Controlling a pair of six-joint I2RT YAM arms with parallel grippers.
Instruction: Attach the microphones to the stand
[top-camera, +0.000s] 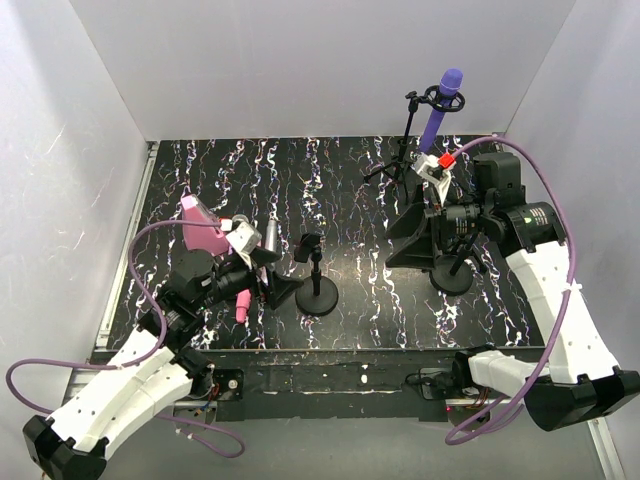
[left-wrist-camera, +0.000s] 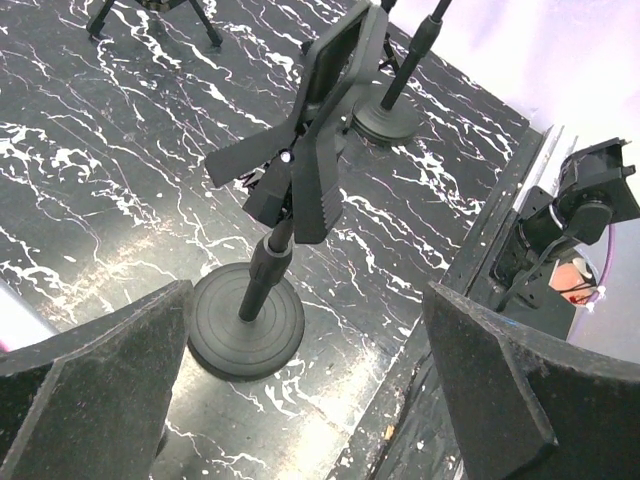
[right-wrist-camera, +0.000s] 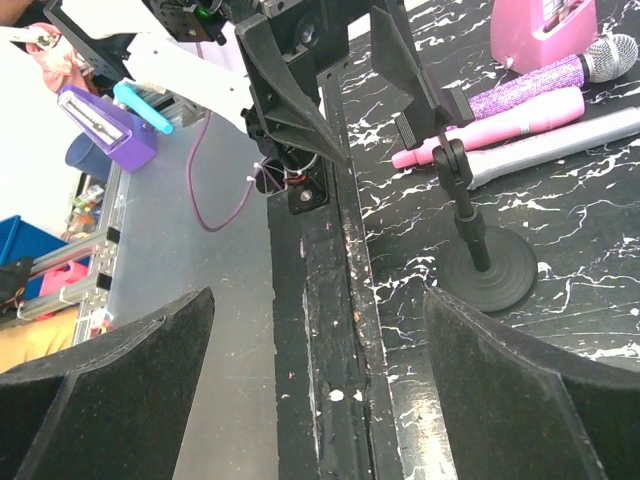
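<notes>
Black marbled table (top-camera: 360, 180) under white walls; the left gripper (left-wrist-camera: 305, 300) has its fingers wide apart, a round-base stand (left-wrist-camera: 285, 190) just ahead between them; the right gripper (right-wrist-camera: 318, 300) is spread too, holding nothing; far ahead of its fingers lie the glittery microphone (right-wrist-camera: 540, 85), pink microphone (right-wrist-camera: 500, 125) and silver microphone (right-wrist-camera: 580, 140); the purple microphone (top-camera: 440, 105) sits clipped in the tripod stand (top-camera: 405, 140).

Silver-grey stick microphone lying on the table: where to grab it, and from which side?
Mid-barrel, from straight above, pinching across its width. The silver-grey stick microphone lies flat at the edge of the row, with bare black marbled table toward the black round-based stand. The plain pink microphone lies close along its other side, so clearance there is probably tight.
</notes>
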